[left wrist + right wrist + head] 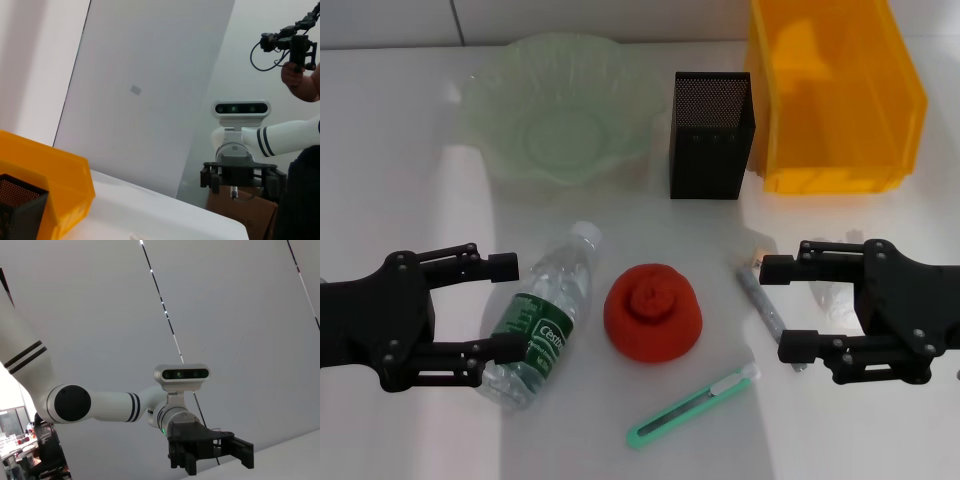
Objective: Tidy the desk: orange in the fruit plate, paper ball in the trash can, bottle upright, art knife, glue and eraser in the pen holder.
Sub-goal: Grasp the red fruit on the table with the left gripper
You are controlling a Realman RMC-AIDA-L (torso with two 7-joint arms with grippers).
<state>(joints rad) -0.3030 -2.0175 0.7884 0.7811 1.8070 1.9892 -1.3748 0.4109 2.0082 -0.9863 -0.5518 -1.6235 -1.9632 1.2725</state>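
In the head view a clear bottle [545, 315] with a green label lies on its side. My left gripper [505, 308] is open, its fingers well above the table. A red-orange round fruit [654, 310] sits at the middle. A green art knife [692, 405] lies in front of it. A grey glue stick [763, 305] lies on the table well below my open right gripper [780, 308]. The green glass fruit plate [555, 105] and black mesh pen holder [712, 135] stand at the back. Paper ball and eraser are partly hidden by my right gripper.
A yellow bin [835, 95] stands at the back right beside the pen holder; it also shows in the left wrist view [45, 175], with the pen holder [20, 205]. Both wrist views show the opposite arm's gripper farther off.
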